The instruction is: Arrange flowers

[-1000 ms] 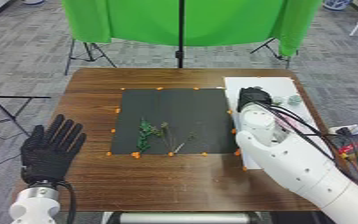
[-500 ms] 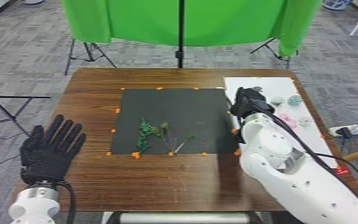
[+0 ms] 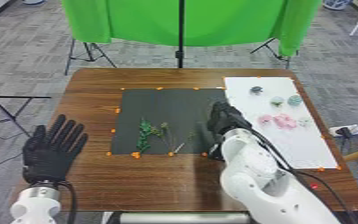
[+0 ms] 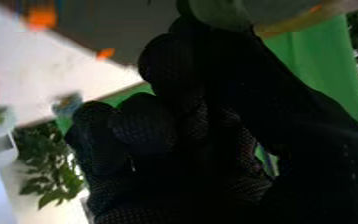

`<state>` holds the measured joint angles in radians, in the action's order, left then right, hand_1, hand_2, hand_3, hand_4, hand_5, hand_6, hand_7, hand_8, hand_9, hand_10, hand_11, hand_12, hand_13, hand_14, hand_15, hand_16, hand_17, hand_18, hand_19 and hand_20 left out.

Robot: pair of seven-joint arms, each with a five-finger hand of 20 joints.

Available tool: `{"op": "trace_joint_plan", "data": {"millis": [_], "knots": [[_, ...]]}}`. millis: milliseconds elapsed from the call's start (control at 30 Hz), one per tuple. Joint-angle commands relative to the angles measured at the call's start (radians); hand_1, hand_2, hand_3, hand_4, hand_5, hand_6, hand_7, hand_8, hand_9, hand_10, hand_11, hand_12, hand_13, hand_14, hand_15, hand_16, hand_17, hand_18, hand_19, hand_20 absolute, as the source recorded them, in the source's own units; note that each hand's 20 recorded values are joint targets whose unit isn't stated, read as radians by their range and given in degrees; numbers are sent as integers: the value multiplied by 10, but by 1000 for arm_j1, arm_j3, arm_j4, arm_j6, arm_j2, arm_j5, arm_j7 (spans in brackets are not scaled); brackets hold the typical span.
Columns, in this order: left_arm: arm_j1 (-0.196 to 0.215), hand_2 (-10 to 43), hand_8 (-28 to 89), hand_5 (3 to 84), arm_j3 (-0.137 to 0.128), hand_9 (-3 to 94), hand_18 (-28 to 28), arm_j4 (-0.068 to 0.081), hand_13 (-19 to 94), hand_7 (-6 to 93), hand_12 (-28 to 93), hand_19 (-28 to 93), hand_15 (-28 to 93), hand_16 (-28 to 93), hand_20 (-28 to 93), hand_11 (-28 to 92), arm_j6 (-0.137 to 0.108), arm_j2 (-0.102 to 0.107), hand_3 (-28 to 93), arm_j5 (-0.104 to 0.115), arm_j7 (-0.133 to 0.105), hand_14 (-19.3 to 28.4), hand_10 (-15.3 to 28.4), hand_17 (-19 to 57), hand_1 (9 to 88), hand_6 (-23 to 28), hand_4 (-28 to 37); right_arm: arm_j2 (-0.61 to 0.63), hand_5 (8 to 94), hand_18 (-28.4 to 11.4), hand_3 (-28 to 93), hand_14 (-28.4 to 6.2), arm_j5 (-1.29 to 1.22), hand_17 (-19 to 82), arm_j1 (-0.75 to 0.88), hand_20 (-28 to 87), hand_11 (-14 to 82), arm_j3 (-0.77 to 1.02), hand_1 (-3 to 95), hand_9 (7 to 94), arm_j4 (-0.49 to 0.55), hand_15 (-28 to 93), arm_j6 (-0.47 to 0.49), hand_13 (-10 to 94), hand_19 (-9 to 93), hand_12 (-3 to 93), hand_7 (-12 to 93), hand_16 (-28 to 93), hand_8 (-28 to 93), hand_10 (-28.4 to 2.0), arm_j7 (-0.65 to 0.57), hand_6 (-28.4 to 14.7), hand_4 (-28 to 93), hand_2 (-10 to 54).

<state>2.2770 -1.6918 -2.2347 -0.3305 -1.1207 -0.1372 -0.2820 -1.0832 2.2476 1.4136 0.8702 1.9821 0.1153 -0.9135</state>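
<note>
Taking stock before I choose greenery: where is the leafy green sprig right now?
In the head view, the leafy green sprig lies on the near left part of the black mat, just left of the thin stems.

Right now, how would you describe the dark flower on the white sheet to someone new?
On the brown table, find the white sheet at the robot's right. Near its far left corner sits a small flower, apart from the others. It is dark, unlike the pink flowers and pale green flowers.
</note>
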Motion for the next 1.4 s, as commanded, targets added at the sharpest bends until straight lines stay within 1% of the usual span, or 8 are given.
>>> {"op": "trace_joint_plan", "data": {"millis": [33, 100, 200, 400, 633, 867, 1167, 1400], "knots": [[-3, 161, -92, 422, 8, 341, 128, 10, 259, 119, 99, 283, 282, -46, 159, 166, -8, 1, 760, 4, 20, 136, 137, -49, 251, 76, -283, -48, 725, -284, 658, -184, -1, 370, 36, 550, 461, 9, 522, 710, -29, 820, 0, 651, 932, 432, 297, 371, 194, -195, -34, -69, -179, -95], [-1, 161, -92, 422, 8, 341, 128, 10, 259, 119, 99, 283, 283, -46, 159, 166, -11, 1, 761, 5, 13, 136, 137, -49, 251, 76, -283, -49, 711, -284, 679, -188, -33, 366, 40, 550, 496, 21, 478, 693, -23, 822, -4, 645, 932, 359, 256, 369, 153, -205, -38, -78, -184, -95], [7, 161, -92, 422, 5, 341, 128, 9, 260, 119, 99, 283, 284, -46, 159, 166, -5, -1, 761, 4, 16, 136, 137, -49, 251, 76, -283, -47, 699, -284, 729, -191, -27, 359, 42, 549, 483, 28, 414, 692, -21, 821, -12, 638, 932, 327, 184, 364, -76, -211, -36, -87, -178, -95], [16, 161, -92, 422, 0, 341, 127, 5, 260, 119, 98, 283, 283, -47, 158, 166, -1, -5, 762, 2, 12, 136, 137, -49, 252, 76, -283, -20, 685, -284, 726, -196, -21, 356, 64, 544, 466, 55, 387, 683, 8, 819, -55, 631, 932, 321, 152, 361, -85, -216, -34, -94, -175, -90], [18, 161, -92, 423, -2, 342, 127, 5, 260, 119, 98, 283, 283, -47, 159, 168, -5, -9, 761, 3, 12, 136, 136, -48, 253, 77, -283, 3, 698, -284, 730, -216, -90, 315, 84, 518, 390, 78, 319, 674, 92, 789, -112, 597, 916, 284, 169, 339, -81, -236, 25, -97, -175, 45], [5, 162, -92, 423, 6, 342, 127, 10, 261, 120, 98, 283, 284, -47, 159, 168, -3, -8, 761, 5, 15, 135, 136, -48, 254, 77, -283, -15, 687, -284, 715, -230, -230, 280, 88, 524, 350, 128, 310, 638, 100, 786, 52, 556, 891, 275, 123, 333, -95, -246, 30, -83, -177, 60], [15, 162, -93, 422, 2, 343, 127, 14, 262, 120, 97, 282, 284, -47, 158, 168, 37, -9, 764, -5, -11, 136, 136, -48, 254, 75, -283, 97, 645, -265, 746, -210, -99, 280, 199, 499, 232, 289, 356, 604, 113, 727, -156, 524, 882, 202, 137, 268, -93, -227, 192, -94, -184, 2], [28, 161, -93, 420, -2, 343, 126, 10, 264, 120, 98, 278, 281, -46, 157, 164, 40, -9, 765, -1, -18, 134, 135, -45, 254, 74, -283, 179, 537, -255, 783, -185, -99, 257, 184, 493, 125, 360, 421, 494, 20, 651, -71, 487, 863, 155, 128, 205, -107, -178, 189, -73, -230, -89]]}}
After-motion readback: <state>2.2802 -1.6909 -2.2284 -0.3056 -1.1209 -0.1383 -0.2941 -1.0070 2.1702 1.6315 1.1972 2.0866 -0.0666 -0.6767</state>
